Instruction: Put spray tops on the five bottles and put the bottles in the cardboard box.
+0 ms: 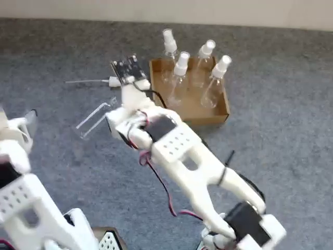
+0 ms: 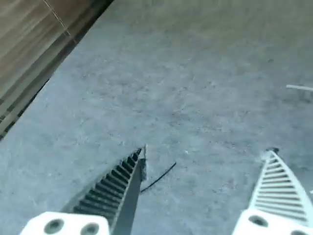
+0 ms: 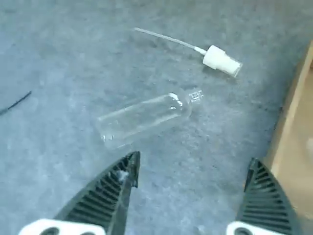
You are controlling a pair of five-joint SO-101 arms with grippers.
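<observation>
Right fingers (image 3: pixel 112 193) wide, left fingers (image 2: pixel 117 191) wide; the bottle (image 3: pixel 142 117) just ahead of the right ones might roll when pinched.

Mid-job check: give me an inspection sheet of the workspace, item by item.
Surface: grey carpet, flat.
Job's things: brown cardboard box holds four clear plastic bottles with white spray tops, standing. A fifth clear bottle lies without a top on the carpet outside the box. A loose white spray top with a thin tube lies near it, apart.
Clutter: nothing but a thin black strand.
Hands: right hand open, above the lying bottle. Left hand open, over bare carpet.
Cables: red wire hangs along the right arm. A thin black strand lies on the carpet.
Surroundings: pale wall behind the carpet; wooden slats at its edge.
</observation>
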